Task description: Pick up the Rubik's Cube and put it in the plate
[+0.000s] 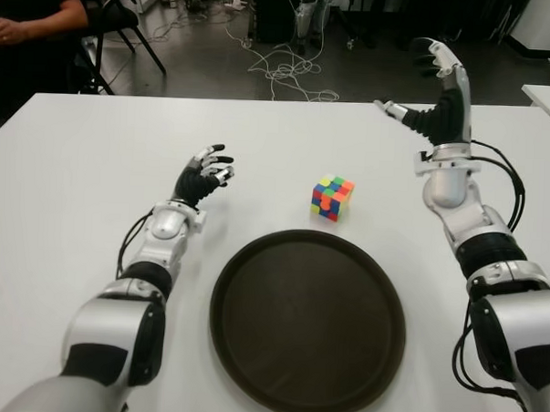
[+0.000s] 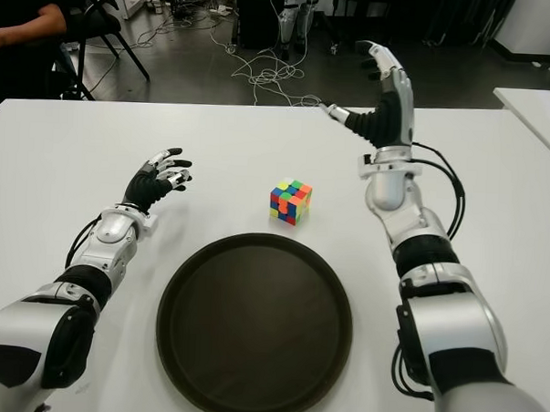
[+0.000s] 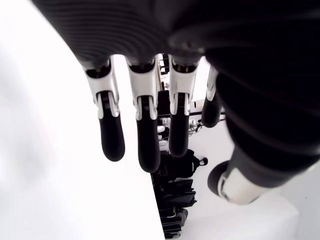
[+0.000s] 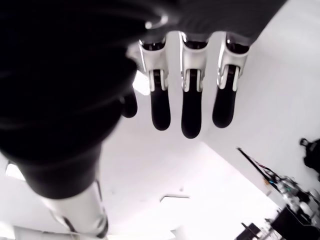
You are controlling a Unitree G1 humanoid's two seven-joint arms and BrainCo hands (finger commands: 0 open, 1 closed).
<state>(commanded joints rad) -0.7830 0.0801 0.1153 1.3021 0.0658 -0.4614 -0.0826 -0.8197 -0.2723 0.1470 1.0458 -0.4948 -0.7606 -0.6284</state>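
Now: right hand fingers spread, empty | Rubik's Cube untouched

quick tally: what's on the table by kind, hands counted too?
Rubik's Cube: 1
Plate, dark brown, round, holding nothing: 1
Robot hands: 2, left hand left of the cube, right hand raised to its right; both open, holding nothing
Total: 4

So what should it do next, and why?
Probably lower the right hand toward the Rubik's Cube. That hand is raised with fingers spread and empty, the cube sits untouched on the table just beyond the empty plate, and the left hand is open too.
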